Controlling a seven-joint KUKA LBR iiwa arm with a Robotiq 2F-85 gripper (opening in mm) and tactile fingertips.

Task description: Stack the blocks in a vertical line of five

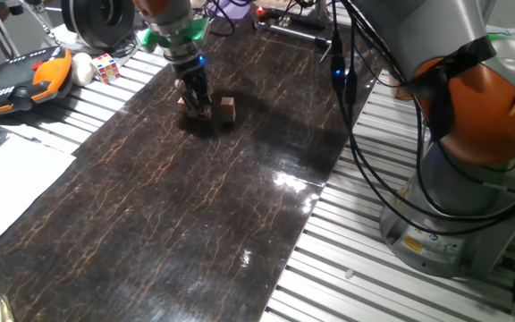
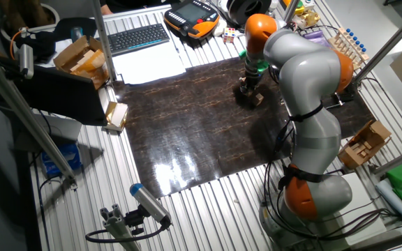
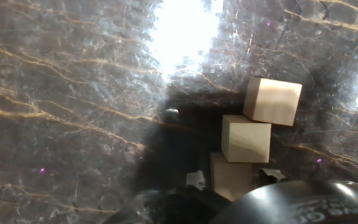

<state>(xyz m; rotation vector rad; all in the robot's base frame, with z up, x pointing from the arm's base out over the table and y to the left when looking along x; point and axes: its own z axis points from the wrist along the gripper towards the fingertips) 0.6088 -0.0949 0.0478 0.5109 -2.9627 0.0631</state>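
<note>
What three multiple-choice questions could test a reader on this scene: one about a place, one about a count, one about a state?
1. Where is the Rubik's cube?
A. On the dark mat
B. Off the mat, beside the orange pendant
C. Between the fingers

2. How many blocks does the hand view show?
A. One
B. Five
C. Three

3. How far is the tower of five?
A. Not begun
B. Three high
C. Finished

Answers:
1 B: the Rubik's cube sits on the bare metal near the orange pendant.
2 C: three blocks lie in a row.
3 A: every visible block rests on the mat.
</note>
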